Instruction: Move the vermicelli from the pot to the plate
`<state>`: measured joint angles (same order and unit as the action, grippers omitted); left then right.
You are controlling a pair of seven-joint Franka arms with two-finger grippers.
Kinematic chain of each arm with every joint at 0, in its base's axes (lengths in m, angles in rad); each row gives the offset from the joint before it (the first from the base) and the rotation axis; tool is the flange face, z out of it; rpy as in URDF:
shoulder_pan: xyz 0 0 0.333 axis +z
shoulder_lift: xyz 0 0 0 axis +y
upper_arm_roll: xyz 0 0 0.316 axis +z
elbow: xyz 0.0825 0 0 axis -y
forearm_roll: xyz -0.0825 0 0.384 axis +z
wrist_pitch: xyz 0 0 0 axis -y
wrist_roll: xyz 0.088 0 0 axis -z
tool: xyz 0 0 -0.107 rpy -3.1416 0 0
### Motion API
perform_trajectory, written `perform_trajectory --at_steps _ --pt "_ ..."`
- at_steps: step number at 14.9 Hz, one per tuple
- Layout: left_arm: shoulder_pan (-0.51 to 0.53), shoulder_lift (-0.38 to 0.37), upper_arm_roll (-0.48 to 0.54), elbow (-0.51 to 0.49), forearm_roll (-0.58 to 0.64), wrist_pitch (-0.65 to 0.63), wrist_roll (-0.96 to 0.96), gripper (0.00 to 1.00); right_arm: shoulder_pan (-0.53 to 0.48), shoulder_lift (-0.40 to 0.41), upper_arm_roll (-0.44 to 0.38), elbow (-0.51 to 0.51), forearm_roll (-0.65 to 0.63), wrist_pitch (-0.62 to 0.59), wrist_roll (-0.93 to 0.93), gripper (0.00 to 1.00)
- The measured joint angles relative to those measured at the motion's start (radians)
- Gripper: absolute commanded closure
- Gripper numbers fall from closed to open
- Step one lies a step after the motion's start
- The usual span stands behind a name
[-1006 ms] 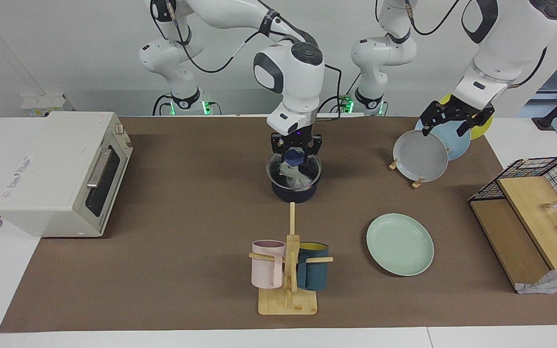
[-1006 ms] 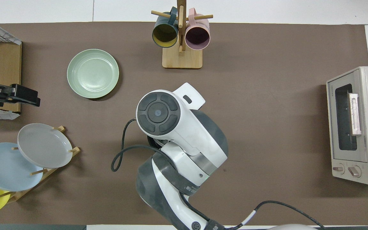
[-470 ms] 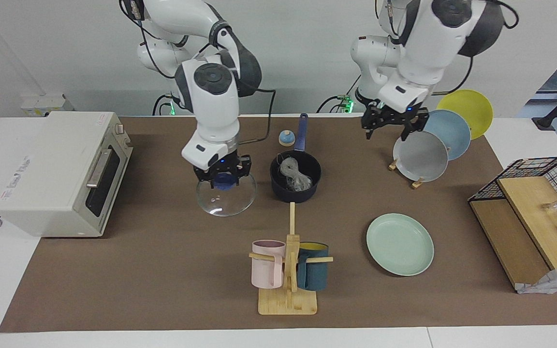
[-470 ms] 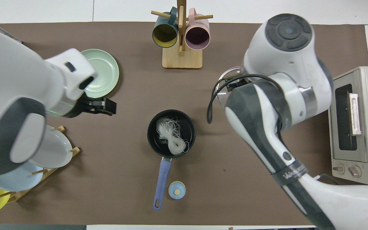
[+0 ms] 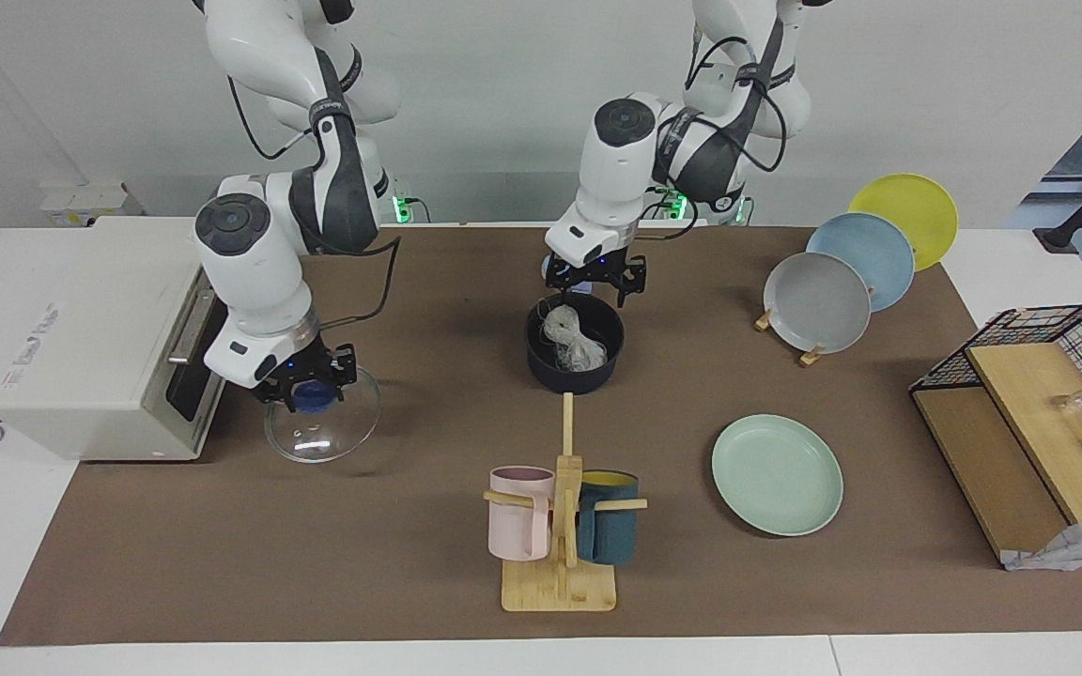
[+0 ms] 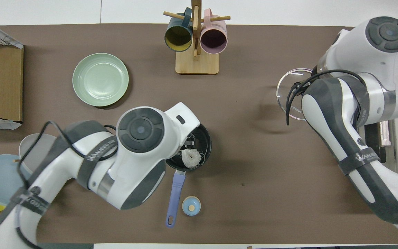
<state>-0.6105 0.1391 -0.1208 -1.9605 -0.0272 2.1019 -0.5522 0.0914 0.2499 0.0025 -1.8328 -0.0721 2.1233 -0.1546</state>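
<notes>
The lid is off, yet nothing has been transferred — the vermicelli [image 5: 572,340] lies in the pot [image 5: 575,349], and the plate [image 5: 777,475] is bare.

The pot stands mid-surface, somewhat toward the robots' edge, its blue handle pointing at the robots. The plate lies farther from the robots, toward the left arm's end of the surface.

The left gripper [image 5: 595,279] hangs just over the pot's rim on the robots' side, above the noodles. Its jaws look spread and hold nothing, so the grasp, the carry and the release are all left to do.

The right gripper [image 5: 304,388] is low in front of the toaster oven [image 5: 109,329], at the right arm's end, jaws closed on the blue knob of the glass lid [image 5: 322,427].

The vermicelli is a whitish, translucent clump of thin looped strands — loose enough, I judge, that some may trail.
</notes>
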Motion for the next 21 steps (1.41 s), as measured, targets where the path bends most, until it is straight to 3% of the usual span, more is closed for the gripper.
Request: perform_trajectory --at_steps 3,8,9,10,11,12,13,18,21 --pt "-0.001 0.066 0.004 -0.013 0.0 0.072 -0.004 0.0 0.003 -0.023 0.005 -0.12 0.0 0.107 0.001 0.45" --pt "-0.011 0.126 0.004 -0.015 0.0 0.13 -0.018 0.0 -0.022 -0.021 0.002 -0.176 0.0 0.144 0.001 0.41" --pt "-0.012 0.133 0.004 -0.015 0.0 0.133 -0.019 0.15 -0.024 -0.021 0.002 -0.186 0.0 0.144 0.002 0.41" --pt "-0.012 0.139 0.004 -0.015 0.0 0.135 -0.019 0.6 -0.024 -0.021 0.002 -0.197 0.0 0.145 0.002 0.41" --pt "-0.012 0.142 0.004 -0.015 0.0 0.136 -0.019 1.0 -0.024 -0.021 0.002 -0.206 0.0 0.148 0.002 0.33" --pt "-0.012 0.143 0.005 -0.015 0.0 0.136 -0.019 1.0 -0.024 -0.021 0.002 -0.213 0.0 0.152 0.003 0.13" --pt "-0.012 0.144 0.006 -0.015 0.0 0.135 -0.019 1.0 -0.024 -0.021 0.002 -0.216 0.0 0.155 0.005 0.0" --pt "-0.012 0.136 0.014 0.001 0.0 0.11 -0.019 1.0 -0.024 -0.031 0.002 -0.203 0.001 0.147 0.01 0.0" --pt "-0.006 0.107 0.02 0.084 0.0 -0.043 -0.018 1.0 -0.024 -0.072 0.001 -0.12 0.028 -0.035 0.012 0.0"
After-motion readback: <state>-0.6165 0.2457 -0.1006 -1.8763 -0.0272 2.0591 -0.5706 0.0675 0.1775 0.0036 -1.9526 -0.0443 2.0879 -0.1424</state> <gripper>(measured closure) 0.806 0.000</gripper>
